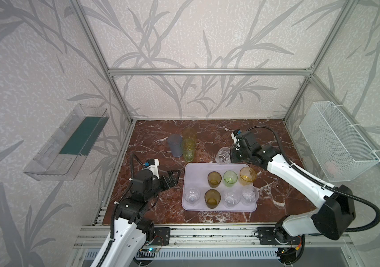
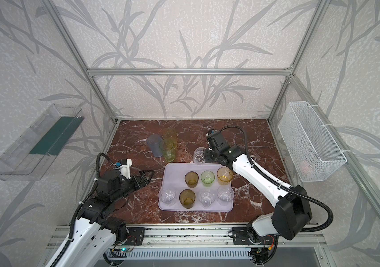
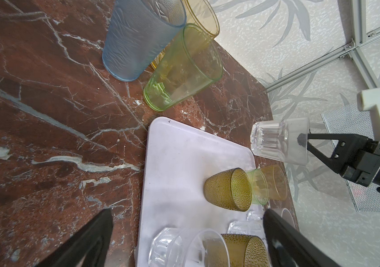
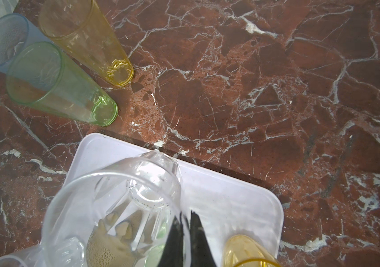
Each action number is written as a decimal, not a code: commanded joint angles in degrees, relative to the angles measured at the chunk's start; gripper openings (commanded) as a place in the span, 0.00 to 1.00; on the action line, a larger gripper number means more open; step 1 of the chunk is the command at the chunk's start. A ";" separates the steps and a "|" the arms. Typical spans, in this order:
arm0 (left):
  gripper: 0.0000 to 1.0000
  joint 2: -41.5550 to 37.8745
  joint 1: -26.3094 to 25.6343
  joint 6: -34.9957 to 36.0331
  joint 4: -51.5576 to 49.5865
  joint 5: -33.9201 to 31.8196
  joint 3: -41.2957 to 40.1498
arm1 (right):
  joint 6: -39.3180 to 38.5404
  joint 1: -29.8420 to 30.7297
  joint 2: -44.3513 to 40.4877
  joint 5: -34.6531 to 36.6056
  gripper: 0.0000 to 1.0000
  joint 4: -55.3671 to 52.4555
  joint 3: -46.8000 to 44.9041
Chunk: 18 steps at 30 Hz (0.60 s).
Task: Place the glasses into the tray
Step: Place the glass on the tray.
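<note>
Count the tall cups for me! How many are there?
3, all standing together on the table beyond the tray: the blue-grey one, the green one beside it, the yellow one behind. None seems hidden.

- Papered all round in pale grey wallpaper (image 1: 196, 34) with darker leaf sprays.
- Framed by aluminium bars (image 1: 207, 71), crossing at 12 o'clock and rising at the corners.
- Floored with a desk (image 1: 219, 131) of red-brown, white-veined marble.
- At 9 o'clock, fixed to the wall: clear plastic bin (image 1: 66, 143) with a dark green strip inside.
- At 3 o'clock, hung on the wall: white wire mesh basket (image 1: 336, 143).
- At 6 o'clock, edged by metal rails (image 1: 207, 233).
- Lit softly and evenly.
</note>
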 commanded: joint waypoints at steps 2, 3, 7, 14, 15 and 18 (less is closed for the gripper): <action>0.99 0.60 0.24 0.47 0.24 -0.57 1.44 | 0.91 1.57 -2.67 0.23 0.00 0.94 0.10; 0.99 0.76 0.24 0.63 0.24 -0.57 1.31 | 0.92 2.09 -2.83 0.42 0.00 0.79 0.01; 0.99 1.20 0.24 1.26 0.09 -0.87 1.39 | 0.74 4.52 -3.35 1.79 0.00 -0.12 0.12; 0.99 2.28 0.24 1.35 0.22 -0.57 1.39 | 0.91 9.56 -4.82 5.36 0.00 -1.65 0.44; 0.99 2.32 0.20 1.29 0.23 -0.48 1.43 | 0.89 10.31 -4.93 5.83 0.00 -1.79 0.47; 0.99 2.07 0.24 1.25 0.22 -0.91 1.41 | 1.00 12.21 -5.28 6.33 0.00 -1.75 0.59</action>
